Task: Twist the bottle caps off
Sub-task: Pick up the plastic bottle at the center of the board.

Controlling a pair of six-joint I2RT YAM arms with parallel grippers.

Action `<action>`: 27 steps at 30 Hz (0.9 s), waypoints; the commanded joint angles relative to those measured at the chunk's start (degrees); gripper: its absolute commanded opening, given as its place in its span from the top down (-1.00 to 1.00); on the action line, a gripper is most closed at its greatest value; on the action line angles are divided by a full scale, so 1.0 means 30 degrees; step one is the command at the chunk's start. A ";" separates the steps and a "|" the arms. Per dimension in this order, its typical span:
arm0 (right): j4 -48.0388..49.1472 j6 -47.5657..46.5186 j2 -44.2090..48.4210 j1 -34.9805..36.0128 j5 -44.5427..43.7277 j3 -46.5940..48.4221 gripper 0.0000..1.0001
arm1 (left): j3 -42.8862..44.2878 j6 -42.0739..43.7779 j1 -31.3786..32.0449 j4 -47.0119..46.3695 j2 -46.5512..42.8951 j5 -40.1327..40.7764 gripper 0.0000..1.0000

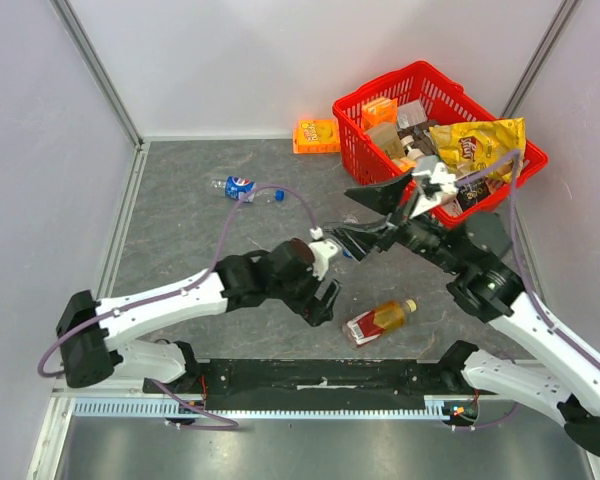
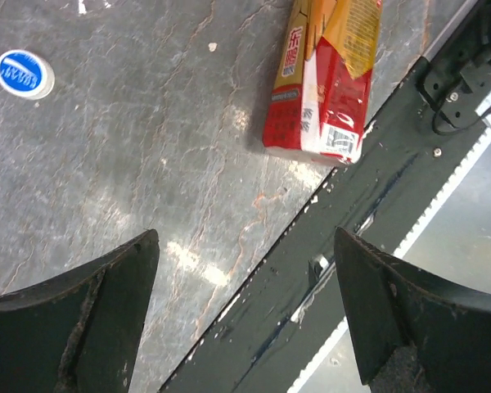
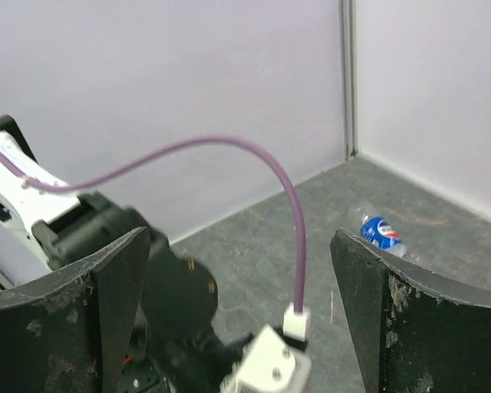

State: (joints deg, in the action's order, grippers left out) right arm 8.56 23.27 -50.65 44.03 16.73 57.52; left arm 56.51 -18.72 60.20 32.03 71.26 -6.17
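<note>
amber plastic marks the likely next job: the amber bottle (image 1: 380, 322) with the red-white label lies on its side on the grey table (image 1: 180, 240) near the arms' bases. its yellow cap (image 1: 410, 305) looks to be on the neck, so that one seems left to do. a whitish cap with a blue top (image 2: 24, 74) lies loose on the table, apart from any bottle, so at least one cap is off. far back on the left a clear bottle with a blue label (image 1: 238, 186) lies on its side, with its blue cap on the end of its neck. no third bottle can be made out. the left gripper (image 2: 245, 270) hangs over the table near the amber bottle's base, jaws spread wide and empty. the right gripper (image 3: 237, 246) is raised, likewise spread and holding nothing.
</note>
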 commanded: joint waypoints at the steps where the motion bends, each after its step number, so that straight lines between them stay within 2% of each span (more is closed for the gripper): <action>1: 0.0985 -0.0460 0.1998 0.0001 -0.1328 0.0252 -0.95 | 0.1464 -0.1463 0.2397 -0.2088 0.1816 0.4398 -0.84; 5: 0.0840 -0.0928 0.3171 0.0001 -0.1942 0.0456 -0.96 | 0.2020 -0.1729 0.4448 -0.3497 0.3779 0.6944 -0.84; 9: 0.0226 -0.1426 0.3817 -0.0028 -0.2383 0.0778 -0.96 | 0.2869 -0.0121 0.6237 -0.5108 0.6414 0.9202 -0.86; 17: -0.1299 -0.2100 0.4316 0.0001 -0.2969 0.1189 -0.96 | 0.6181 0.1582 0.7090 -0.4671 1.0871 0.8651 -0.87; 21: -0.1534 -0.2306 0.4492 0.0001 -0.3116 0.1102 -0.96 | 0.6154 0.1144 0.7090 -0.4495 1.1605 0.8883 -0.86; 27: -0.1680 -0.2453 0.4375 0.0001 -0.3204 0.1072 -0.96 | 0.5304 0.0440 0.7265 -0.4671 1.2250 0.9060 -0.75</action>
State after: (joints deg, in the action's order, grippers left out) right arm 3.90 17.23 -37.65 44.03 8.43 59.20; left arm 72.99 -16.62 81.14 19.99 106.59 19.07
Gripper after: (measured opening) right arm 0.982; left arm 0.892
